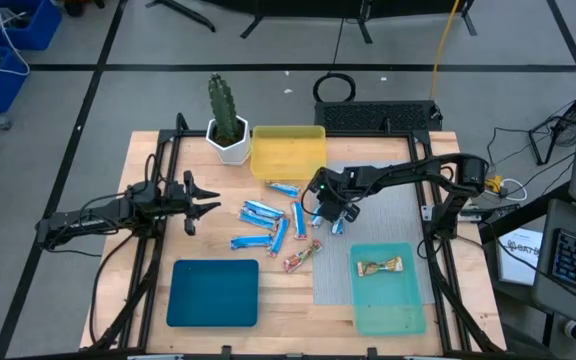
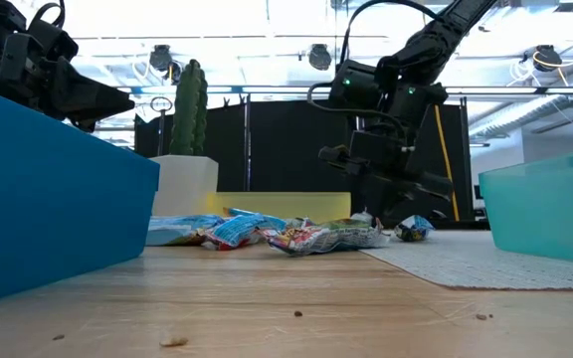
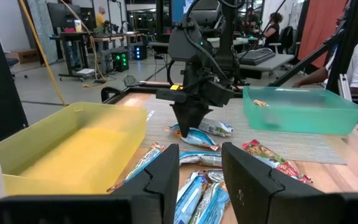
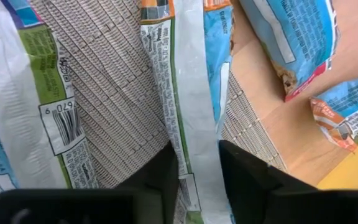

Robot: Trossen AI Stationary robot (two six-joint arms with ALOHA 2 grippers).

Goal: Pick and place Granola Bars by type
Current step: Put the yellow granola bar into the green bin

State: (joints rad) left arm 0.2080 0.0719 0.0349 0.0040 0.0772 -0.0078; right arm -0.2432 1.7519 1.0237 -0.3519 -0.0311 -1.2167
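The right gripper (image 4: 199,171) is lowered over the grey mat (image 4: 110,74), its fingers set on either side of a blue-and-white granola bar (image 4: 188,93) lying flat there. The left gripper (image 1: 203,200) is held spread apart above the table's left side.

Count: 3 flat plastic trays, namely yellow (image 1: 288,152), dark teal (image 1: 213,292), light teal (image 1: 388,290). 1 tan-wrapped granola bar (image 1: 382,265), 1 reddish multicoloured bar (image 1: 301,257), roughly 8 blue-and-white wrapped bars (image 1: 260,211). 1 potted cactus (image 1: 226,120).
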